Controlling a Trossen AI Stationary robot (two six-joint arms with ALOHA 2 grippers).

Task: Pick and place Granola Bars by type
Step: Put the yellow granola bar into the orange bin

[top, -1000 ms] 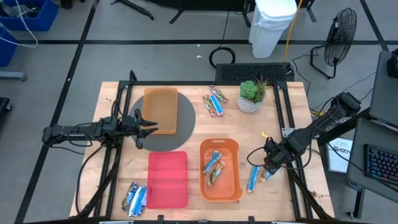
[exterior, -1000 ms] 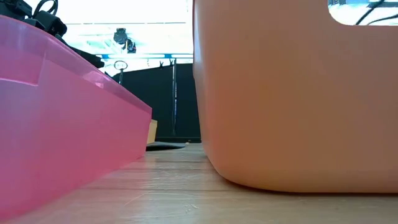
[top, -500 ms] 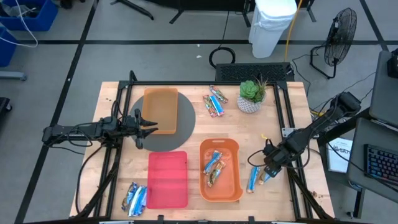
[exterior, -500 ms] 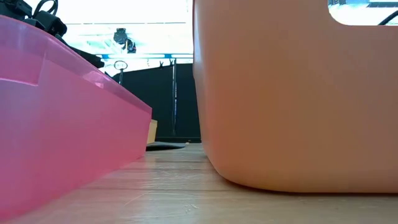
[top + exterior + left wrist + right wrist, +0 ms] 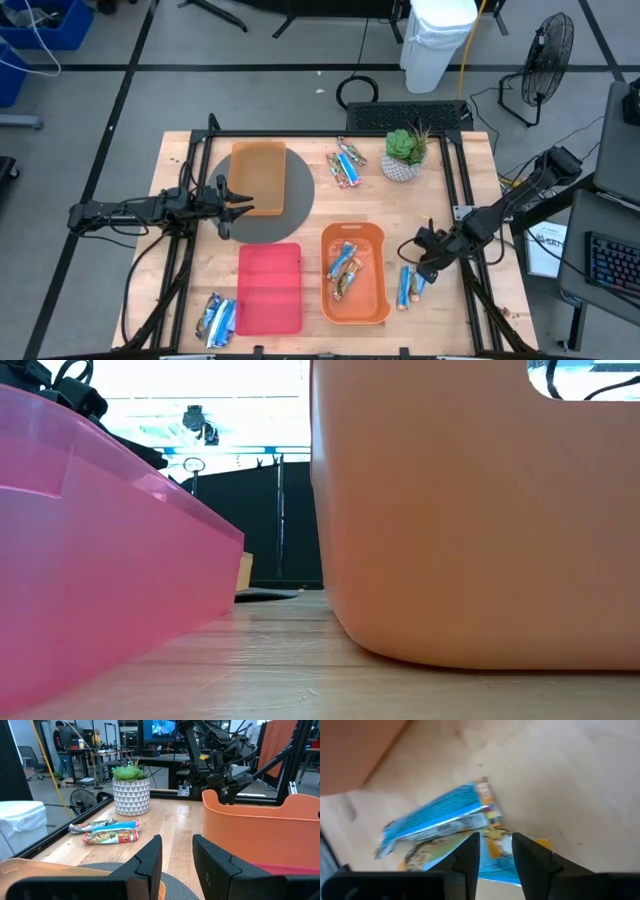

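Now the right gripper (image 5: 421, 243) hangs over blue bars (image 5: 409, 285) on the table (image 5: 440, 200), beside the orange tray (image 5: 375, 300).
Its fingers (image 5: 470, 855) are a little apart and hold nothing; the wrapper writing is too blurry to read. More bars lie in that tray (image 5: 343, 268), near the plant (image 5: 405, 153) and by the red tray (image 5: 269, 288). The left gripper (image 5: 236, 200) waits by the far tray (image 5: 259, 177), fingers (image 5: 150, 862) apart and empty.
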